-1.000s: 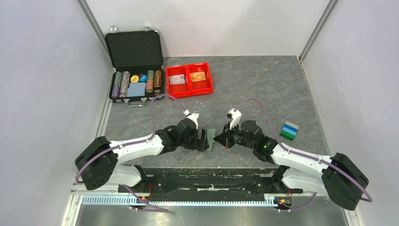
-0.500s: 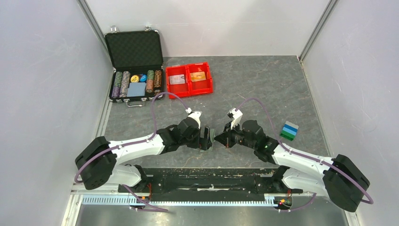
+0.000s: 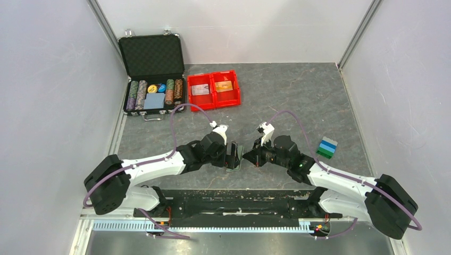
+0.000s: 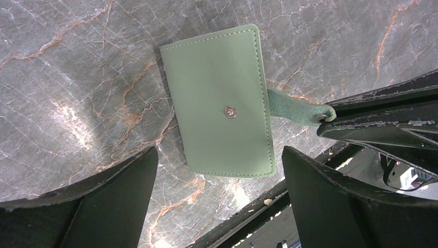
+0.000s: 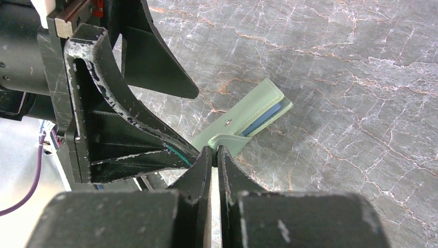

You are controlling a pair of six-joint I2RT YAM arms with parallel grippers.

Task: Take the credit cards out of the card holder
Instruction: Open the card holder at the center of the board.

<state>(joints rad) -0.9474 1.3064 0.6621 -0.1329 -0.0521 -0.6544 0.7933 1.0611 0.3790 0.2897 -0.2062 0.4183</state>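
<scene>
Between the left gripper's [image 4: 219, 150] spread fingers [image 4: 103, 206] the card holder [image 4: 219, 101] fills most of the gap, leaving little bare table [image 4: 77, 77] each side. The right gripper [image 5: 214, 151], clamped on the holder's strap [image 4: 292, 106], crowds that gripper's nearer finger; ahead of both, open table reaches the red bin [image 3: 214, 89].

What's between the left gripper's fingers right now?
The closed card holder sits between the fingers of the open left gripper, seen in the left wrist view; the right gripper pinches its strap.
</scene>
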